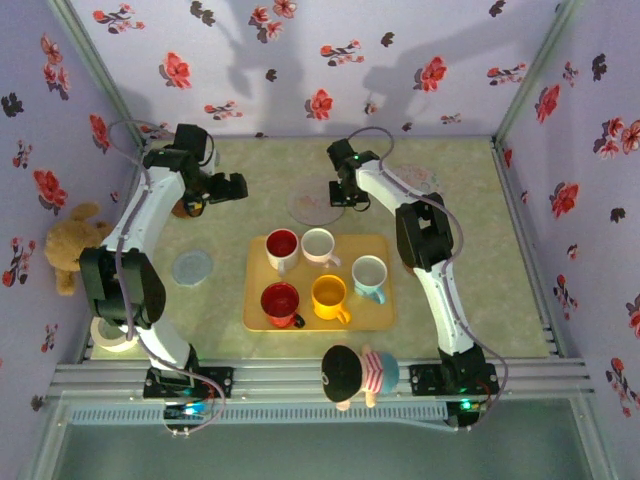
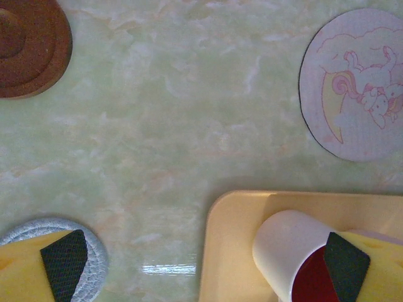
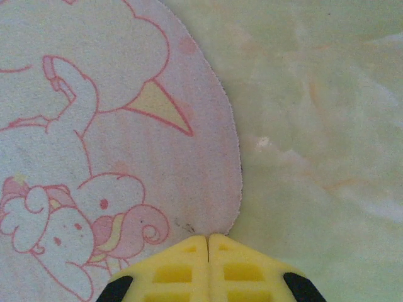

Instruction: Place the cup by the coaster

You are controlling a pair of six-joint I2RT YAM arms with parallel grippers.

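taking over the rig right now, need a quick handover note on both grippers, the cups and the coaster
left gripper: open, empty, over the table near the far left corner of the yellow tray.
right gripper: shut, tips at the edge of the round pink unicorn-print coaster, no cup in it.
cups: all five sit on the tray, among them the white mug with red inside.
done: no cup placed yet.
left: pick up a cup and set it beside the coaster.
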